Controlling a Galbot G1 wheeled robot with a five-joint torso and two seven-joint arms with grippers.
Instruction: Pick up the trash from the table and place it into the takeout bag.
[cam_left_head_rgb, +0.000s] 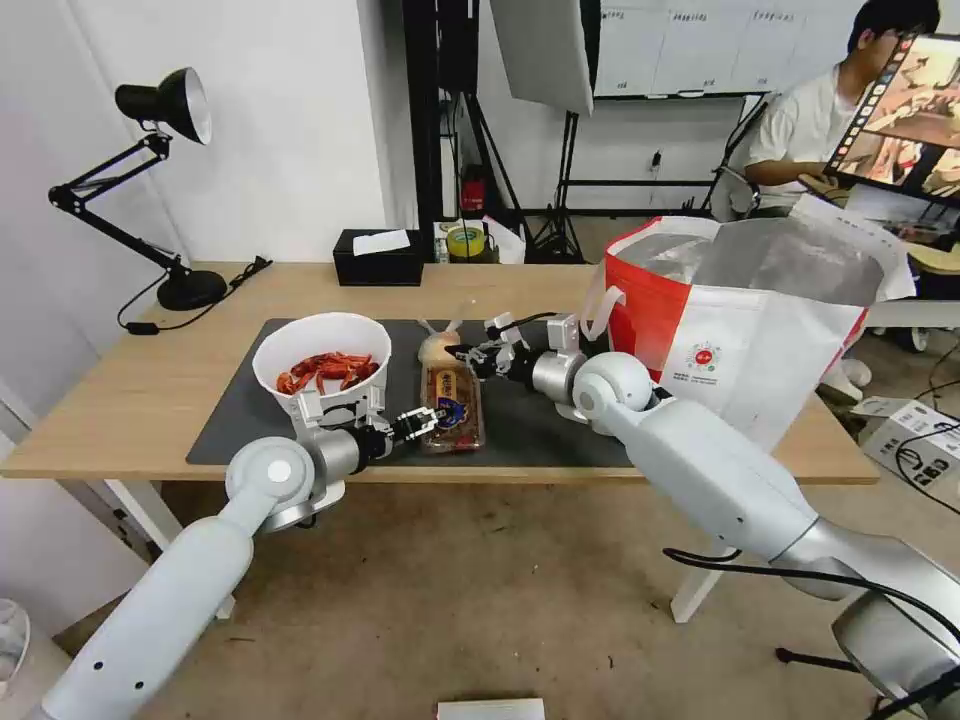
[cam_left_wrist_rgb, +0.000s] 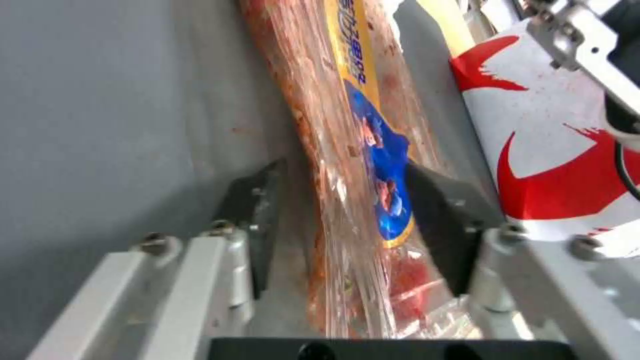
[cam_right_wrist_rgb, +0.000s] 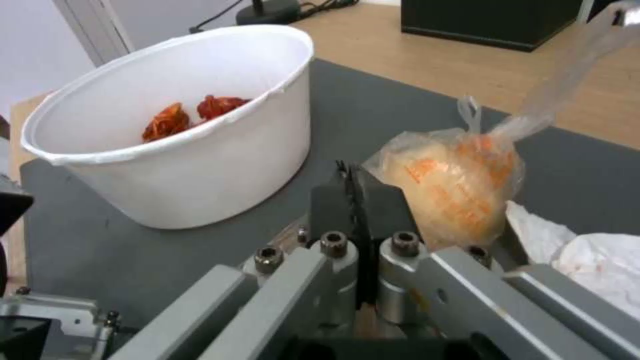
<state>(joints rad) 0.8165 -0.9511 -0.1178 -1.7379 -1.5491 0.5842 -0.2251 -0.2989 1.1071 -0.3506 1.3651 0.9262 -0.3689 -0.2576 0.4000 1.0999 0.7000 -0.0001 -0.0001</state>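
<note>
Straddling the clear plastic tray (cam_left_wrist_rgb: 360, 200) on the dark mat (cam_left_head_rgb: 540, 430) sits my left gripper (cam_left_wrist_rgb: 347, 210), spread, not yet pinching — I judge closing comes next. My right gripper (cam_right_wrist_rgb: 360, 200), pressed together, waits beside the knotted bag (cam_right_wrist_rgb: 453, 185).

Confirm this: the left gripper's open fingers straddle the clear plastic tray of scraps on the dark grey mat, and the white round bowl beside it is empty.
One detail is wrong: the white round bowl is not empty. The right wrist view shows red crayfish shells inside it. The rest holds: in the left wrist view the left gripper is open, a finger on each side of the clear plastic tray of scraps on the dark grey mat.
</note>
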